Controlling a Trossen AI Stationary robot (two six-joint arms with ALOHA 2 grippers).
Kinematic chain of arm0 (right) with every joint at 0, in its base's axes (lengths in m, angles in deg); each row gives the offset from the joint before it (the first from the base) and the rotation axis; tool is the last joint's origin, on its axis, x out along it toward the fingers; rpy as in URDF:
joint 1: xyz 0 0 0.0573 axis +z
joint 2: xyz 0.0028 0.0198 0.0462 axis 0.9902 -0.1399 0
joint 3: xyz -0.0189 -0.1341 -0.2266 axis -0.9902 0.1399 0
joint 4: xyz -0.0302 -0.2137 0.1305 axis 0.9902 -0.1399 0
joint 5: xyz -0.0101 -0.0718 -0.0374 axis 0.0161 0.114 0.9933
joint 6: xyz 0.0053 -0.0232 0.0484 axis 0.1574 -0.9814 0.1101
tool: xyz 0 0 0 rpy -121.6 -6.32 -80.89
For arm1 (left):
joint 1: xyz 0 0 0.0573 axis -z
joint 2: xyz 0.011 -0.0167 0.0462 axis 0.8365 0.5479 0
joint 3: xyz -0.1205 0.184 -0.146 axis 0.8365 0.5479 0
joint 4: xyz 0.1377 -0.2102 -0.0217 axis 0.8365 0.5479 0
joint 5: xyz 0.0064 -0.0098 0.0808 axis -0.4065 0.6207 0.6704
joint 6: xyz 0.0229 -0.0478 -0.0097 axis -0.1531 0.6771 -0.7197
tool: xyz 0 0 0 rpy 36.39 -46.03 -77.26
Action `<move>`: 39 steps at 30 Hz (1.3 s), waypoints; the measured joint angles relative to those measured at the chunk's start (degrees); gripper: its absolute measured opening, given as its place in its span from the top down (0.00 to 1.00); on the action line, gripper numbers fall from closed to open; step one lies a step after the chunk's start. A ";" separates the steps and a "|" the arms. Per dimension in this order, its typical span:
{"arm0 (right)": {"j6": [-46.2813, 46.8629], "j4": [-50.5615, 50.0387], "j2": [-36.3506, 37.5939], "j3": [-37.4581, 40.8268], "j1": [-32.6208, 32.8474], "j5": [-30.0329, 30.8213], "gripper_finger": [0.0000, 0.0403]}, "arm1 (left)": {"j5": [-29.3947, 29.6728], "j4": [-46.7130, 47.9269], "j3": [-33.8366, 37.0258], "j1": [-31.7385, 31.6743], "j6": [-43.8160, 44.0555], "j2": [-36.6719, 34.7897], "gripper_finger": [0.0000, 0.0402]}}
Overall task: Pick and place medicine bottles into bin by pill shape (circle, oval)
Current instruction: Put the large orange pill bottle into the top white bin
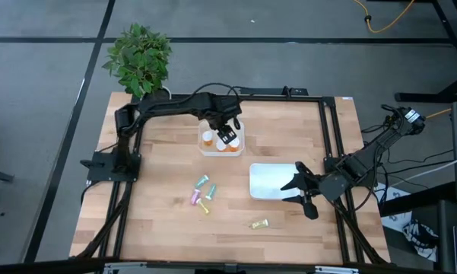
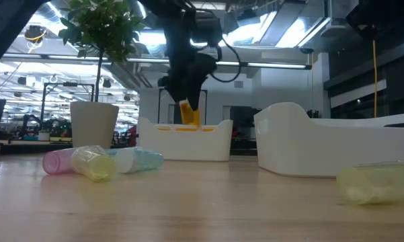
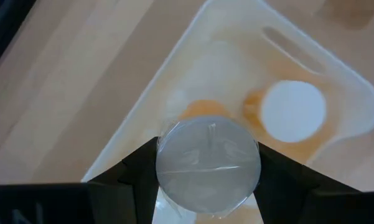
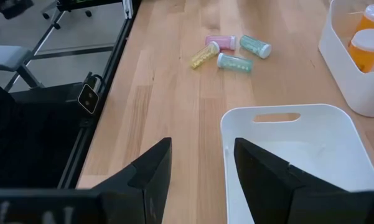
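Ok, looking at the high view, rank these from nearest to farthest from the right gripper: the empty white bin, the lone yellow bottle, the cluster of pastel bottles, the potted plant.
From the right gripper:
1. Empty white bin, right beside its fingers.
2. Lone yellow bottle, near the table's front edge.
3. Cluster of pastel bottles, mid-table, farther toward the left arm's side.
4. Potted plant, at the far left corner.

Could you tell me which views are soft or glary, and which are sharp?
Low view: the yellow bottle nearest the lens is blurred, and ceiling lights glare behind. Left wrist view: the held bottle between the fingers is soft, the bin washed out. Right wrist view: the pastel bottles look crisp.
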 joint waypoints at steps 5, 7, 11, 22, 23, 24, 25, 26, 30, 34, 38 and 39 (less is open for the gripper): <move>0.00 -0.09 0.00 0.00 0.00 0.00 0.56 | 1.91 -0.02 0.00 -0.41 -0.04 1.84 0.51; 0.00 -0.10 0.00 0.00 0.00 0.01 0.56 | 1.50 0.10 0.02 -0.66 -0.02 2.07 0.51; -0.02 -0.22 0.00 0.00 0.00 0.02 0.56 | 1.46 -0.32 0.02 -0.68 -0.02 2.81 0.51; 0.15 -0.87 0.00 0.00 0.00 0.07 0.56 | 0.10 -0.83 0.37 -0.81 0.02 4.73 0.51; 0.17 -0.84 0.00 0.00 0.00 0.07 0.56 | -0.38 -0.02 0.39 -0.85 0.00 4.86 0.51; 0.17 -0.87 0.00 0.00 -0.01 0.07 0.56 | -0.54 0.71 0.47 -0.90 0.00 4.90 0.51; 0.17 -0.94 0.00 0.00 0.00 0.07 0.56 | -0.53 0.66 0.48 -0.87 0.00 4.90 0.51; 0.16 -1.01 0.00 0.00 -0.01 0.07 0.56 | -0.52 0.04 0.47 -0.87 0.00 4.90 0.51; 0.22 -1.00 0.00 0.00 -0.01 0.07 0.56 | -0.59 -0.55 0.46 -0.92 -0.01 4.90 0.51; 0.21 -0.98 0.00 0.00 -0.01 0.07 0.56 | -0.71 -1.09 0.46 -0.90 -0.35 5.37 0.51; 0.20 -1.00 0.00 0.00 -0.01 0.07 0.56 | -0.72 -1.11 0.39 -0.79 -0.48 5.80 0.49; 0.22 -0.99 0.00 0.00 -0.02 0.07 0.56 | -0.74 -1.07 0.40 -0.79 -0.50 5.96 0.48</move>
